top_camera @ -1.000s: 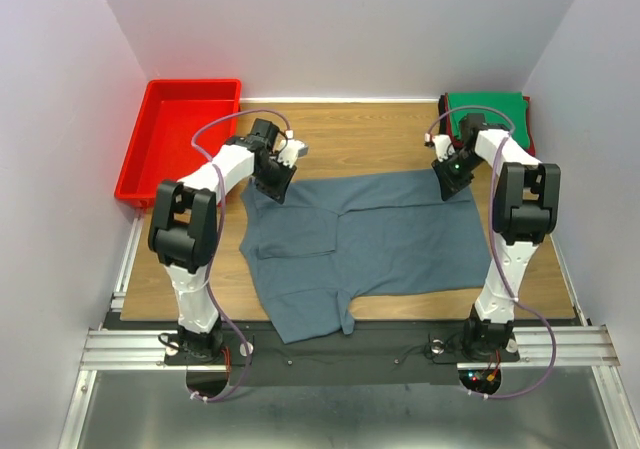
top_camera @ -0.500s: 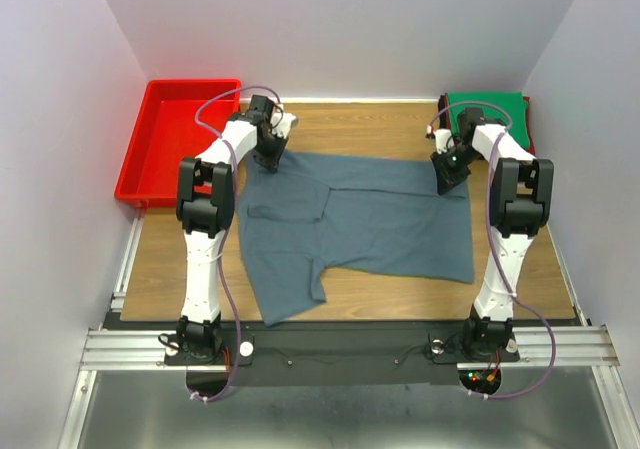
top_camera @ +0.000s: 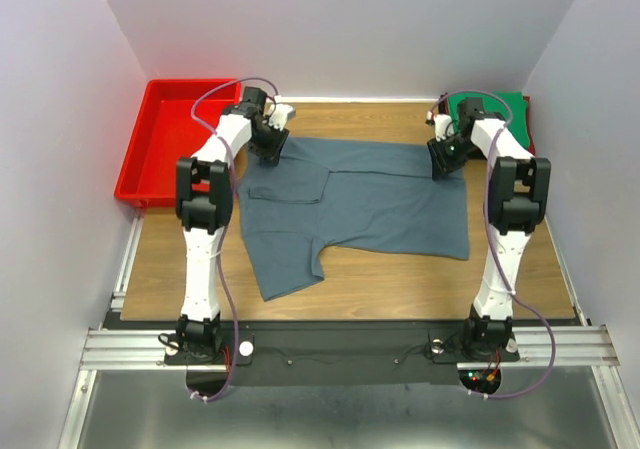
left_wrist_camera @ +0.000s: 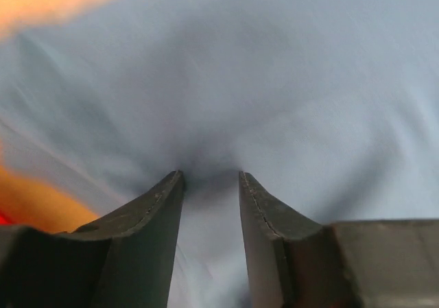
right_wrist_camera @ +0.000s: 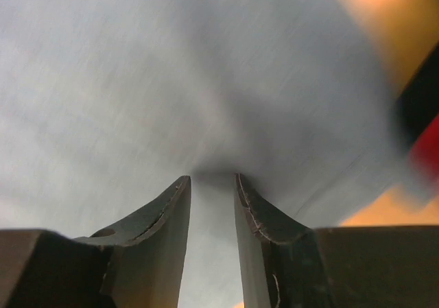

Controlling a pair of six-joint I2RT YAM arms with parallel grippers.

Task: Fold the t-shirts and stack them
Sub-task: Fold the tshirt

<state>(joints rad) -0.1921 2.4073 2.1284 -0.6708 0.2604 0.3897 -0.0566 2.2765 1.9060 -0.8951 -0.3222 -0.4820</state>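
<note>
A slate blue-grey t-shirt lies spread on the wooden table, its far edge near the back and one sleeve trailing toward the front left. My left gripper stands at the shirt's far left corner. In the left wrist view its jaws are apart, tips down on the blue-grey cloth. My right gripper is at the far right corner. Its jaws are also apart over the cloth, with nothing pinched. A folded green t-shirt lies at the back right.
A red plastic tray stands at the back left, just beyond the left arm. White walls enclose the table on three sides. Bare wood shows between the shirt and the arm bases.
Both arms moved toward the back wall, dragging the blue-grey shirt away from the front edge and stretching it flatter. Both grippers' jaws have spread and let go of the cloth.
</note>
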